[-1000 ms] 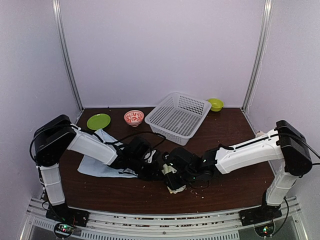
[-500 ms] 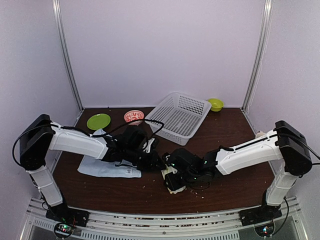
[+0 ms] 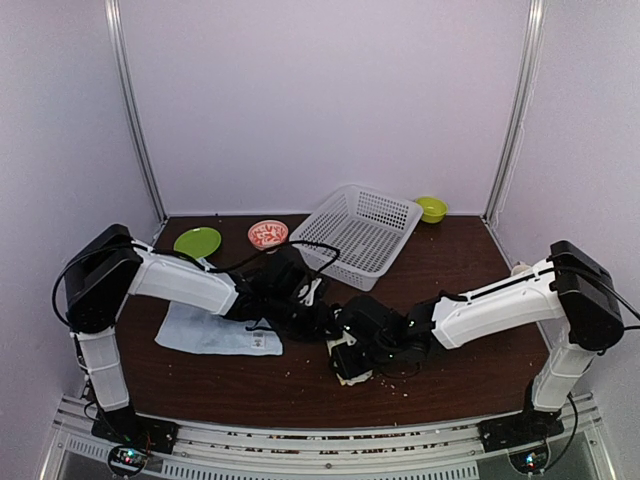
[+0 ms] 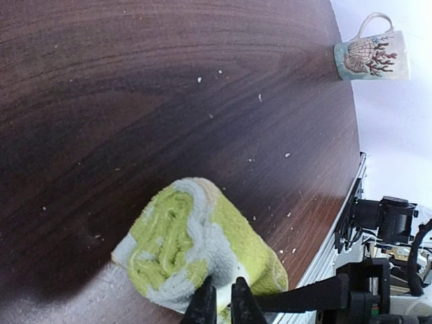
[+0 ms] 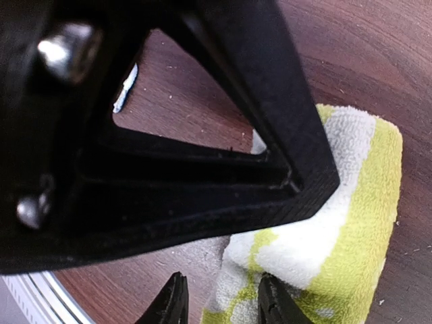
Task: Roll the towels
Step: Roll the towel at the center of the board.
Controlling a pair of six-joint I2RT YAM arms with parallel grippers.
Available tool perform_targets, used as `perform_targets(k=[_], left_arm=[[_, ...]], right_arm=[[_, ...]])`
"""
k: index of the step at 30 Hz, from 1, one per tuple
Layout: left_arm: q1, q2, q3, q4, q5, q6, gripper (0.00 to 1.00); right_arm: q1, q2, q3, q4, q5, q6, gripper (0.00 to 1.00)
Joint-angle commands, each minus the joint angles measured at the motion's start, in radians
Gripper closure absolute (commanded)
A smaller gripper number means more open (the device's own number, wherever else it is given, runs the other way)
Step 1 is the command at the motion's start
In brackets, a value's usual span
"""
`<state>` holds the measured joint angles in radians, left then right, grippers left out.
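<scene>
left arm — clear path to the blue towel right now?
Probably yes. The blue towel lies flat and uncovered right under the left arm's forearm; its end effector sits shut against the rolled green towel and must back away first.

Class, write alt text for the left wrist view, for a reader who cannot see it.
A rolled lime-green and white towel lies on a dark wooden table, its spiral end facing the camera, with the left gripper nearly shut at its near edge. A seashell-print mug sits at the far corner.

Two arms w/ white plastic link shells, black joint housings. Black cables looped along left arm (image 3: pixel 185 285); right arm (image 3: pixel 500 305) alike. Black angular printed gripper fingers (image 5: pixel 270 304), silver screws nearby.
</scene>
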<state>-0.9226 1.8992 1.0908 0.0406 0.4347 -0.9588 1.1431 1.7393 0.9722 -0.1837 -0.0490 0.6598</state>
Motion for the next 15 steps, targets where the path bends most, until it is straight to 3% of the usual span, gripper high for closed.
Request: perform_targets(k=[1,15], left_arm=[[0.012,0.056,0.024,0.075,0.032,-0.013,0.91],[0.025,0.155,0.013,0.134,0.053,-0.056,1.00]], right_arm=[[-0.003,0.006,-0.027,-0.015,-0.017,-0.017,0.64],[-0.003,-0.091,-0.059,-0.011,-0.023,-0.055,0.54]])
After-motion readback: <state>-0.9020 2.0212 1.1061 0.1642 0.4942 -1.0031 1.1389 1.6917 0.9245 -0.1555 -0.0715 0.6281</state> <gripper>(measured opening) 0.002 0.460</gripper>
